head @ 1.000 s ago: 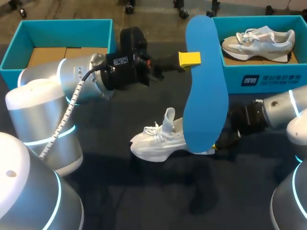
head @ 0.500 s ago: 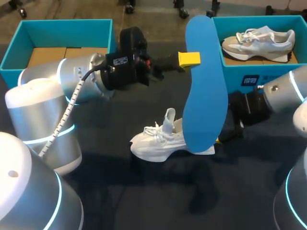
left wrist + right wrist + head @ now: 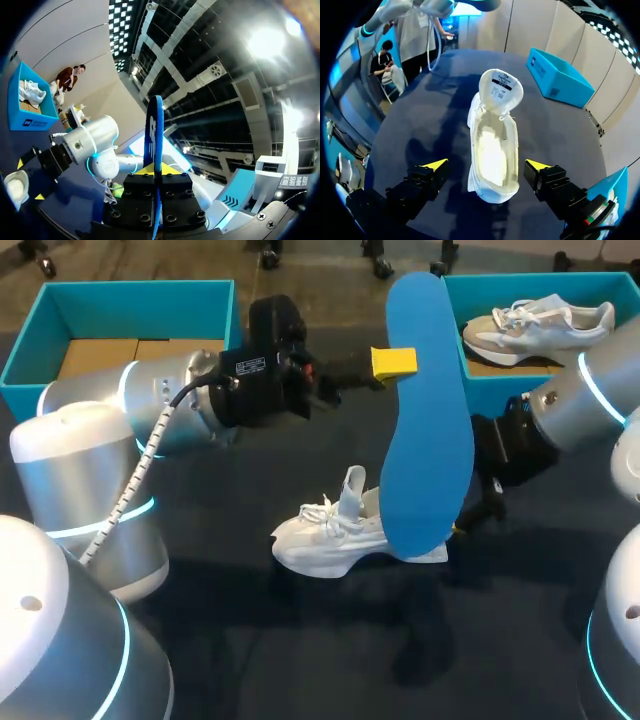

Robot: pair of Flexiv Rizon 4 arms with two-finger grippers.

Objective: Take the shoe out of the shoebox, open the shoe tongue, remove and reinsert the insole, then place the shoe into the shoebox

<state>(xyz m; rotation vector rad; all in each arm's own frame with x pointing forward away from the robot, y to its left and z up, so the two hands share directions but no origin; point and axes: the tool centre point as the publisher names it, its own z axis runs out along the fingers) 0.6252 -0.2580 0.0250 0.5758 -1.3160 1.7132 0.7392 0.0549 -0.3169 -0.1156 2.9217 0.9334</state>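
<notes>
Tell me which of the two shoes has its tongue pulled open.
The white shoe on the table: its tongue stands upright and its mouth gapes. The grey shoe lies laced inside the blue shoebox.

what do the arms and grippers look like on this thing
The left arm and right arm are rounded silver-grey tubes with glowing cyan rings at the joints. A black-and-white striped cable runs along the left arm to a black wrist block with a white label. The left gripper and right gripper are black, yellow-tipped.
</notes>
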